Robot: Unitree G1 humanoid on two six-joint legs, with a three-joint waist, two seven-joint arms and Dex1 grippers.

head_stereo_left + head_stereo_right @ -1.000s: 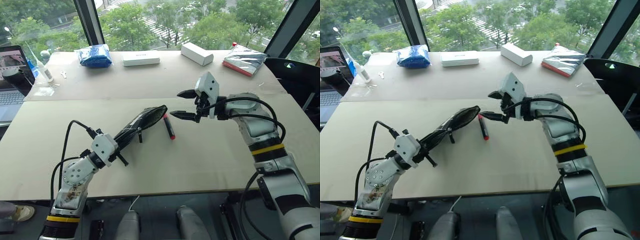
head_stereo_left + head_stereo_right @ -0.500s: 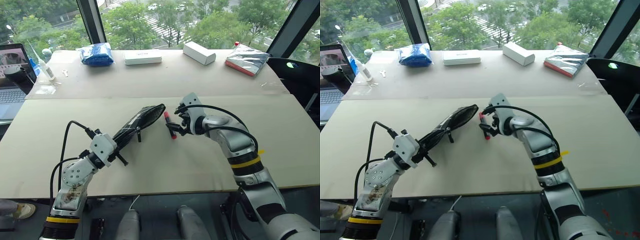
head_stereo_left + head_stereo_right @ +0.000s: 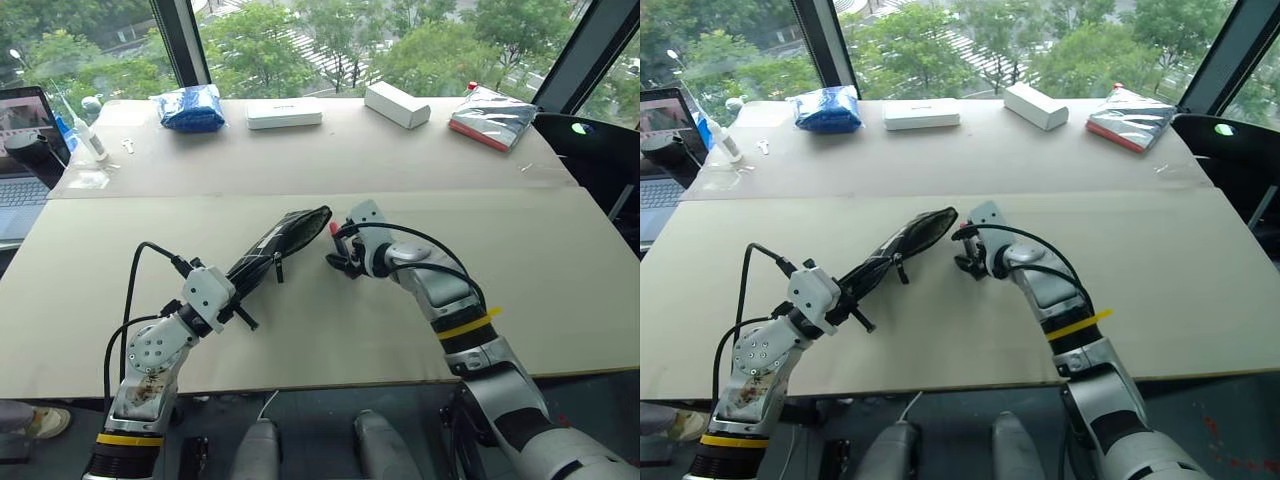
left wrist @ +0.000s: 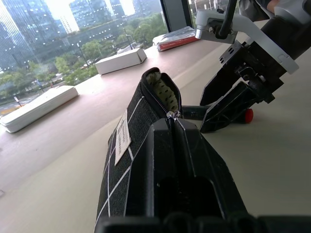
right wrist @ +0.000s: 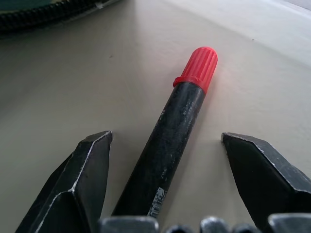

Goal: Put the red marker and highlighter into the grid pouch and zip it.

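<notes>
The table carries the whole job on its near, pale board. On it, left of centre, the grid pouch is held up at a slant, the left gripper clenched on its near end and its unzipped mouth aimed far and right. The pouch's pale, dotted lining shows in that mouth in the left wrist view; the highlighter may be inside, but I cannot tell.

Just right of the mouth lies the red marker, flat on the board. The right gripper is down over it, fingers spread and unclenched, one on each side of the barrel, neither touching. The marker's long axis runs between them, red cap pointing away from the palm. The right arm is far nearer.
</notes>
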